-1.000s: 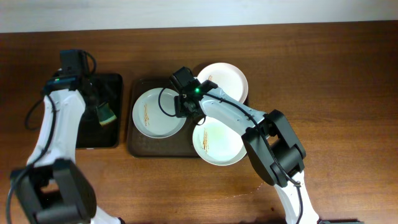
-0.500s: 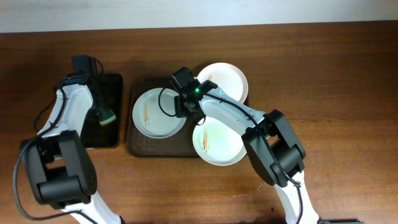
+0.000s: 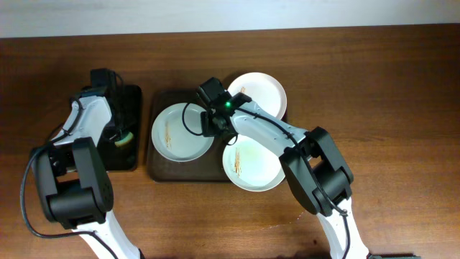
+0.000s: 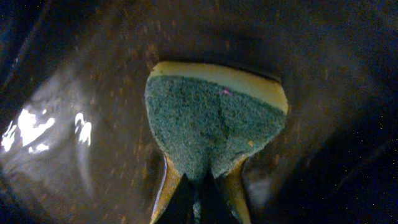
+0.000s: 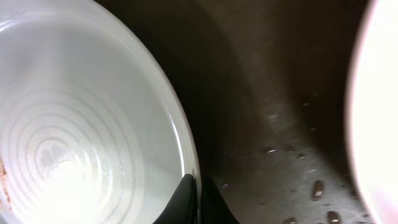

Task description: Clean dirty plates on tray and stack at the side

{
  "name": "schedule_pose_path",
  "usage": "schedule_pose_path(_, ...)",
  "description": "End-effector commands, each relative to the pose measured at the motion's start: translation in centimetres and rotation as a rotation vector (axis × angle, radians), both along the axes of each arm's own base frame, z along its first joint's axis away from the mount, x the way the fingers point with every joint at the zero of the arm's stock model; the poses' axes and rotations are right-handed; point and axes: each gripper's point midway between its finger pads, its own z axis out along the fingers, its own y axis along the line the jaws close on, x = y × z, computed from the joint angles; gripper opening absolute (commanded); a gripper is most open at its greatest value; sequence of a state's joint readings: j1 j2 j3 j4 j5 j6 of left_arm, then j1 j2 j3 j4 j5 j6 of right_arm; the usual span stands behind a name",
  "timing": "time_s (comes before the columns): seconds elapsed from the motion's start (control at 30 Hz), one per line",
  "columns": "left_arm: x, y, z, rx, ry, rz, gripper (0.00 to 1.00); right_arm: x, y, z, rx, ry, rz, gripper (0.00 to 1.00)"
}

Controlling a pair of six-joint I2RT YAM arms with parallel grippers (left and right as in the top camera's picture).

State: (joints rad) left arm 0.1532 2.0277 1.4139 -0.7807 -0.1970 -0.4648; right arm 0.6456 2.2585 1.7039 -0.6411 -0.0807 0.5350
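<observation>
Right hand clenched on nine-o'clock plate at its three-o'clock rim, left hand grasping sponge; plate judged stiff, slick, breakable, best held by rim.

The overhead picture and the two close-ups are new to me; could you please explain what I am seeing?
Two robot arms work at a wooden table. The overhead picture looks straight down, and each close-up comes from a camera on one wrist. On a brown tray rest three white plates, some streaked orange. The left claw grips a green-and-yellow sponge over a glossy black tray. The right claw pinches the rim of the plate nearest that black tray.
</observation>
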Motion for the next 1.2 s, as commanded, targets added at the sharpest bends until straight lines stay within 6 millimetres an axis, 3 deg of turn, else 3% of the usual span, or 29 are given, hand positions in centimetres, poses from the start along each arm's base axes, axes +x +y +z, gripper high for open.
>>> schedule_pose_path(0.0,0.7,-0.2,2.7,-0.007,0.027,-0.143,0.01,-0.4,0.3,-0.5,0.131,0.115,0.045,0.04)
schedule_pose_path(0.1,1.2,-0.1,5.9,0.006,0.010,-0.194,0.00,0.4,-1.2,-0.1,0.194,0.148,0.059,0.04)
schedule_pose_path(0.17,1.7,-0.9,6.6,-0.026,-0.008,-0.264,0.00,0.5,-1.6,-0.1,0.190,0.151,0.055,0.04)
schedule_pose_path(0.23,2.5,-3.5,7.1,-0.140,-0.057,-0.413,0.01,0.5,-1.4,-0.1,0.193,0.146,0.058,0.04)
schedule_pose_path(0.4,3.3,-8.8,7.5,-0.284,-0.112,-0.527,0.00,0.7,-1.3,-0.1,0.199,0.139,0.056,0.04)
schedule_pose_path(0.5,3.1,-10.4,6.9,-0.300,-0.103,-0.518,0.01,0.9,-1.1,-0.1,0.212,0.139,0.027,0.04)
schedule_pose_path(0.67,3.5,-13.5,4.0,-0.307,-0.135,-0.482,0.01,1.3,-0.9,0.1,0.222,0.120,0.029,0.04)
schedule_pose_path(0.77,3.2,-13.8,2.5,-0.238,-0.125,-0.438,0.01,1.3,-0.9,0.1,0.221,0.120,0.029,0.04)
schedule_pose_path(0.9,1.5,-15.1,0.5,-0.207,-0.075,-0.456,0.01,1.5,-1.1,0.0,0.211,0.112,0.024,0.04)
schedule_pose_path(0.97,-1.3,-14.6,-1.2,-0.180,0.018,-0.343,0.01,1.5,-1.1,0.0,0.210,0.112,0.024,0.04)
schedule_pose_path(1.03,-3.7,-14.5,-1.6,-0.196,0.107,-0.295,0.01,1.5,-1.1,0.0,0.210,0.113,0.024,0.04)
schedule_pose_path(1.17,-7.3,-17.9,-1.2,-0.416,0.230,-0.296,0.00,1.5,-1.1,-0.4,0.211,0.123,0.008,0.04)
